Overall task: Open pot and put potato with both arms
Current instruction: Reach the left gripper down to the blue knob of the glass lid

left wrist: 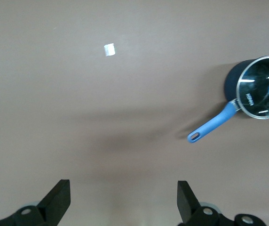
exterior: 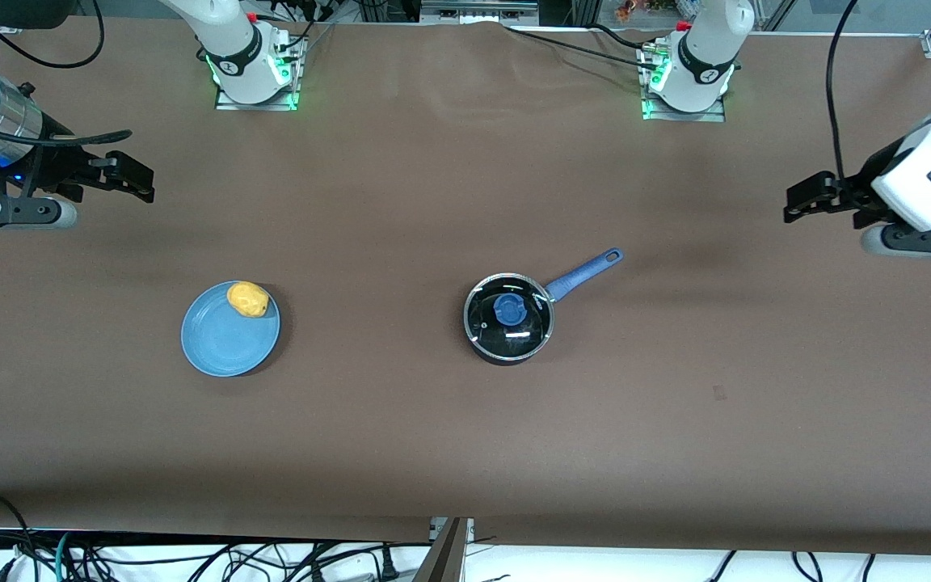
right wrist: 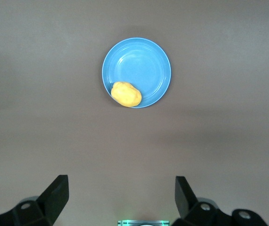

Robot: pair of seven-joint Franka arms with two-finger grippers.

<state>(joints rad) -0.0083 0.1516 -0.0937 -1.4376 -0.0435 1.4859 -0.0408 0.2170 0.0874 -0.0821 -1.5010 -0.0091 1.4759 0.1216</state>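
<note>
One lidded black pot, blue-handled

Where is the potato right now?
The potato sits on the rim of the blue plate, toward the right arm's end of the table, well apart from the pot.

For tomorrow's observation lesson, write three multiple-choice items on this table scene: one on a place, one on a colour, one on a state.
1. Where is the potato?
A. in the pot
B. on the plate's rim
C. on bare table

2. What colour is the lid's knob?
A. red
B. blue
C. white

3. How is the pot?
A. lidded
B. uncovered
C. tipped over

Answers:
1 B: it sits at the edge of the plate.
2 B: it matches the handle.
3 A: the glass lid rests on it; the left tool and right tool, both open, hang clear.
</note>
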